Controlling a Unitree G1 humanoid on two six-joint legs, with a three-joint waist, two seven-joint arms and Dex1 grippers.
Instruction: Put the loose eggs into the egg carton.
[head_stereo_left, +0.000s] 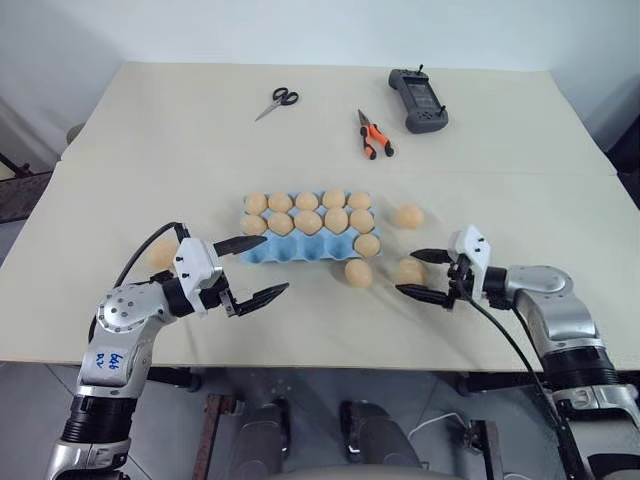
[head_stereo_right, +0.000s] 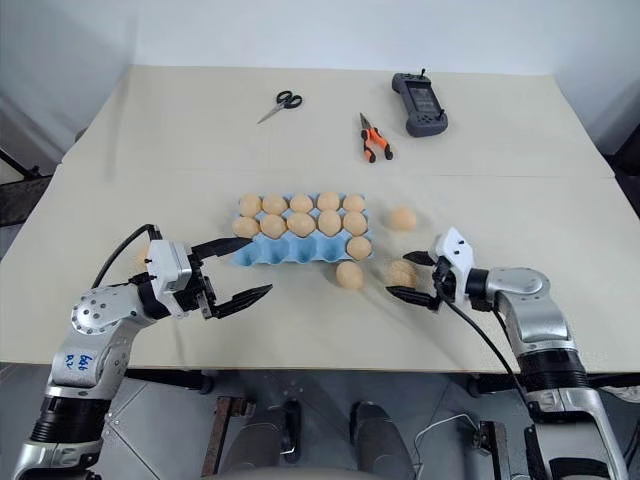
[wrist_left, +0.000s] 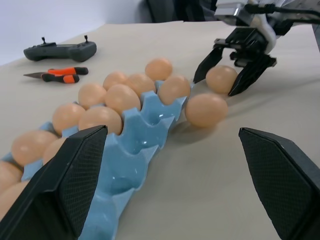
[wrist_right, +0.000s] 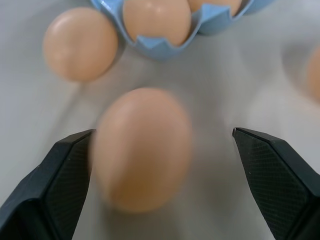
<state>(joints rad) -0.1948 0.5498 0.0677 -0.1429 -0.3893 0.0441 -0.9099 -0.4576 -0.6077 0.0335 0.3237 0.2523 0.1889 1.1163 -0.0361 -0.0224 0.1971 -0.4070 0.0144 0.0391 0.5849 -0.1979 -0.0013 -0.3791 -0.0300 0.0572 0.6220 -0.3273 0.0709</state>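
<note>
The light blue egg carton (head_stereo_left: 290, 252) lies mid-table, its two far rows full of eggs and one egg (head_stereo_left: 367, 245) in the near row's right end cup. Loose eggs lie right of it: one (head_stereo_left: 408, 216) further back, one (head_stereo_left: 359, 273) at the carton's near right corner, and one (head_stereo_left: 409, 271) between the spread fingers of my open right gripper (head_stereo_left: 408, 273). In the right wrist view this egg (wrist_right: 142, 150) sits closer to one finger. Another loose egg (head_stereo_left: 160, 252) lies on the left, behind my left arm. My left gripper (head_stereo_left: 275, 264) hangs open and empty at the carton's near left corner.
At the far side of the table lie scissors (head_stereo_left: 277, 101), orange-handled pliers (head_stereo_left: 374, 135) and a dark handheld controller (head_stereo_left: 418, 100). A seam crosses the table behind the carton. The table's front edge runs just below both grippers.
</note>
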